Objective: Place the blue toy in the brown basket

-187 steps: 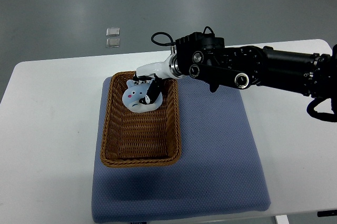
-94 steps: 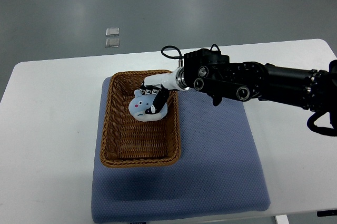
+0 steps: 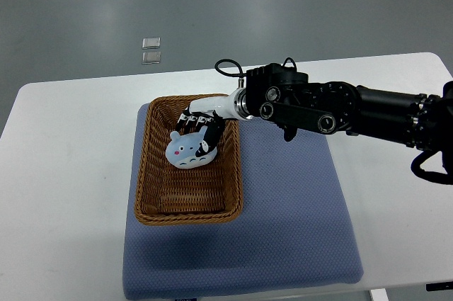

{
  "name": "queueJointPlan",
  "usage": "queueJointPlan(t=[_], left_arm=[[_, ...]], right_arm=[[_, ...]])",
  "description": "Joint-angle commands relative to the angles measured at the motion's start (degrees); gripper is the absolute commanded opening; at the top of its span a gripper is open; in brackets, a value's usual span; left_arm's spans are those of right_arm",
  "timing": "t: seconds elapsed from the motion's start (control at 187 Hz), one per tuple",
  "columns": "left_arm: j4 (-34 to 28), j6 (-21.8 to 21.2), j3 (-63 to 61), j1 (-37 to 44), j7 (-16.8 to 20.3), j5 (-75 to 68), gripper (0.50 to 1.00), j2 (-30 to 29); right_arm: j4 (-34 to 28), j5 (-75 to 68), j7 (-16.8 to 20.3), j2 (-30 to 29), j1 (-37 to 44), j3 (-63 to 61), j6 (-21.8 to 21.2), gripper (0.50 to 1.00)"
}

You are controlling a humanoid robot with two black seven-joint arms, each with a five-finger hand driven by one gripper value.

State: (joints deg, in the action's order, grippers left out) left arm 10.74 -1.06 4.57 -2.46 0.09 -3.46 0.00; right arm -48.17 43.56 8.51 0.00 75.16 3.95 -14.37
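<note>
white table point(image 3: 64, 173), blue mat point(image 3: 283, 216) on it, brown basket point(image 3: 145, 173) on mat

This looks like a robotics lab or test room, though the steep view shows little of it: a plain white table point(image 3: 64, 173) with a blue mat point(image 3: 297, 216) stands on a bare grey floor point(image 3: 85, 3), where two small clear squares point(image 3: 151, 49) lie.

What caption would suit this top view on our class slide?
Right hand grips the blue toy inside the brown basket on a blue mat.
</note>
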Motion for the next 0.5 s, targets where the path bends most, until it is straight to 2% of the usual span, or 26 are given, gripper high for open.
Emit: queueJointPlan(t=[0.0, 0.224, 0.39, 0.497], left_arm=[[-0.01, 0.0, 0.01, 0.0, 0.0, 0.04, 1.0, 0.0], [-0.01, -0.09, 0.01, 0.0, 0.0, 0.04, 1.0, 0.0], [-0.01, -0.09, 0.01, 0.0, 0.0, -0.05, 1.0, 0.0], [-0.01, -0.09, 0.01, 0.0, 0.0, 0.04, 1.0, 0.0]], right_arm=[[0.0, -0.05, -0.07, 0.0, 0.34, -0.52, -0.04, 0.813], [0.0, -0.49, -0.34, 0.0, 0.51, -6.32, -0.13, 0.815], [0.09, -0.67, -2.18, 0.0, 0.69, -16.69, 0.22, 0.815], [0.09, -1.99, -4.38, 4.57, -0.46, -23.46, 1.37, 0.817]])
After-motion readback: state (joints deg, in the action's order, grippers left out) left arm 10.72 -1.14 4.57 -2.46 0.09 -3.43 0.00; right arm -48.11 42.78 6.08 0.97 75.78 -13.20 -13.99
